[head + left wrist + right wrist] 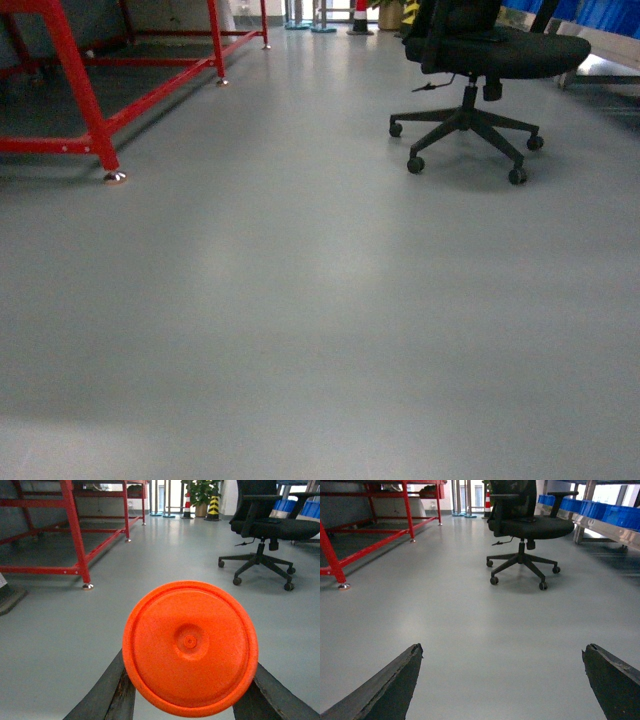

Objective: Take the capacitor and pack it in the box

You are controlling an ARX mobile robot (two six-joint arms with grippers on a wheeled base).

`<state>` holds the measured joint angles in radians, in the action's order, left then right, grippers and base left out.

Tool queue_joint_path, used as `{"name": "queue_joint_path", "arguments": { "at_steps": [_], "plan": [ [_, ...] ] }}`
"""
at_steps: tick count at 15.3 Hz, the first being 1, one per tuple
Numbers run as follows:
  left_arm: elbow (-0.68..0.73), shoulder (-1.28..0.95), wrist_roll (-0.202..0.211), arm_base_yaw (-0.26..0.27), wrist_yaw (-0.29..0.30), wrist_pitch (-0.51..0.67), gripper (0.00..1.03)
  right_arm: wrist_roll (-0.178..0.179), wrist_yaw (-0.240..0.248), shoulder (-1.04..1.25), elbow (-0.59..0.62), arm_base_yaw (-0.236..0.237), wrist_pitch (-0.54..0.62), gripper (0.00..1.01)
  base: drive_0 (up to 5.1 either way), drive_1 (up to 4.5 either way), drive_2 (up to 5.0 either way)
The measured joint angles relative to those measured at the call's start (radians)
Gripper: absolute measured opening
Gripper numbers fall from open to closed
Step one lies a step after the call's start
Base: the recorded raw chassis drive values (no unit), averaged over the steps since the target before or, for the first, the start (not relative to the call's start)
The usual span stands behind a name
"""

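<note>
In the left wrist view my left gripper (pixel 190 682) is shut on the capacitor (pixel 190 647). It shows as a round orange end face with a small raised centre, held between the two dark fingers (pixel 117 692) above the grey floor. My right gripper (pixel 502 650) is open in the right wrist view, with only bare floor between its fingers (pixel 395 680). The box is out of view in every frame. Neither gripper appears in the head view.
A red metal frame (pixel 90 110) stands on the grey floor at the left, its foot (pixel 115 177) nearest me. A black wheeled office chair (pixel 470 70) is ahead on the right. Blue crates (pixel 600 510) line a shelf at the far right.
</note>
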<state>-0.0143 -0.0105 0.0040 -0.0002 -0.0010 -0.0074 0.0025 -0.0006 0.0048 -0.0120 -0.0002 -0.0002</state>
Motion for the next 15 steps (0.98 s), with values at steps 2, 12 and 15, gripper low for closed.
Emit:
{"name": "queue_joint_path", "arguments": {
  "at_steps": [2,12,15],
  "plan": [
    [0.000,0.000,0.000,0.000,0.000,0.001,0.42,0.000,0.000,0.000,0.000,0.000,0.000,0.98,-5.0,2.42,2.4],
    [0.000,0.000,0.000,0.000,0.000,0.002,0.42,0.000,0.001,0.000,0.000,0.000,0.000,0.98,-5.1,2.38,2.4],
    [0.000,0.000,0.000,0.000,0.000,0.003,0.42,0.000,0.000,0.000,0.000,0.000,-0.007,0.98,-5.1,2.36,2.4]
  ]
}}
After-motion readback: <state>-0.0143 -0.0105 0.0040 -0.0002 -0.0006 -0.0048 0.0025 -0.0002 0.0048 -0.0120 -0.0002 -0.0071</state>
